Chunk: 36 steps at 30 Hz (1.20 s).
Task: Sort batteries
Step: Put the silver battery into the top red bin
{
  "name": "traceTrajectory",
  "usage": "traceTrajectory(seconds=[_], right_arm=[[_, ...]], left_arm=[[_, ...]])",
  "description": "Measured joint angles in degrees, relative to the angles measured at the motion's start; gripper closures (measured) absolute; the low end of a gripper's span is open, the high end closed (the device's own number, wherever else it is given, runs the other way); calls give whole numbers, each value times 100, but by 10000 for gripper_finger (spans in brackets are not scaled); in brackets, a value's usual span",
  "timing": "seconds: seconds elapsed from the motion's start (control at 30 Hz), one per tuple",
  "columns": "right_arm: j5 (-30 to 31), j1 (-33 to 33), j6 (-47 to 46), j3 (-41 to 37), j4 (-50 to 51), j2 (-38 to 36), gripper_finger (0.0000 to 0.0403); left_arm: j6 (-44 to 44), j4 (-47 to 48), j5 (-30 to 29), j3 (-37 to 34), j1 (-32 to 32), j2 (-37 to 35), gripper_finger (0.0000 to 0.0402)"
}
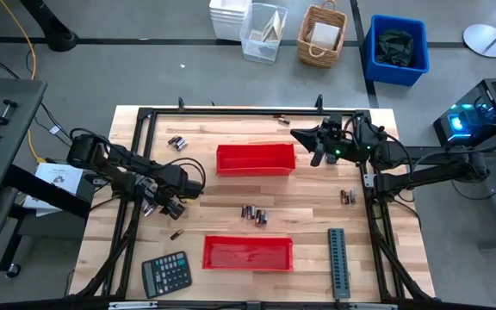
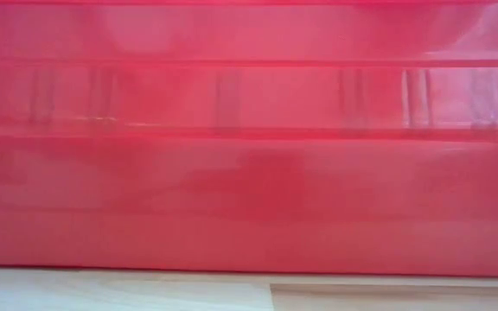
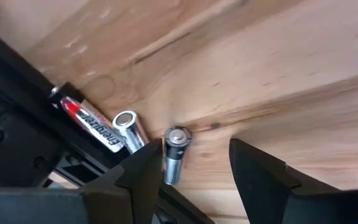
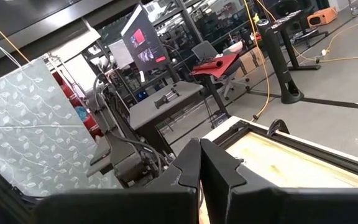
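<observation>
Overhead view of a wooden table inside a black frame. Two red trays at centre: far red tray in the upper middle, near red tray in the lower middle, likely the bins meant to receive the sorted batteries. Both look empty as far as can be told.

Batteries scattered in small groups: a pair left of the far tray, a cluster between the two trays, a few at centre right, one lone cell at lower left, one along the top edge. Spread out like this, probably to be picked one at a time.

Left gripper low over the left side of the table, at centre left of the frame. Seen from its wrist camera, fingers parted with nothing between them. Just ahead of the fingertips, three batteries lying on the wood beside the black frame rail, one right against the inner edge of one finger, not yet straddled. Open stance suits a coming pinch around a single cell; crowding by neighbours and the rail may make that awkward.

Right gripper raised at upper right, just beside the far tray's right end, fingers pressed together on nothing, apparently waiting.

Grey ridged strip at lower right and calculator at lower left, both clear of the work. Table-level camera filled by a red tray wall.
</observation>
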<state>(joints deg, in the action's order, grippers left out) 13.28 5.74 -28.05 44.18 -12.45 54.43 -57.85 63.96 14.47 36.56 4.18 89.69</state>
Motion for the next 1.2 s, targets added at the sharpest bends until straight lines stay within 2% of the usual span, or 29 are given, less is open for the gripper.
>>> traceTrajectory(seconds=[0.2, 0.4, 0.5, 0.67, 0.8, 1.07, 1.2], right_arm=[[2, 0, 0, 0, 46, -1, 402], [2, 0, 0, 0, 70, -2, 402], [2, 0, -1, 0, 71, -1, 402], [2, 0, 0, 0, 72, -2, 402], [2, 0, 0, 0, 87, -2, 402], [93, 0, 0, 0, 103, -2, 402], [106, 1, 0, 0, 40, -1, 402]], left_arm=[[-67, -159, 185, -71, 265, -2, 223], [-26, -776, 994, -471, 359, -17, 238], [170, -872, 1026, -530, 338, -17, 271], [334, -1012, 1154, -488, 329, -13, 369], [530, -905, 960, -276, 306, -3, 371], [1248, -1305, 443, 625, 80, -353, 371], [1461, -1233, -203, 1203, -150, -676, 371]])
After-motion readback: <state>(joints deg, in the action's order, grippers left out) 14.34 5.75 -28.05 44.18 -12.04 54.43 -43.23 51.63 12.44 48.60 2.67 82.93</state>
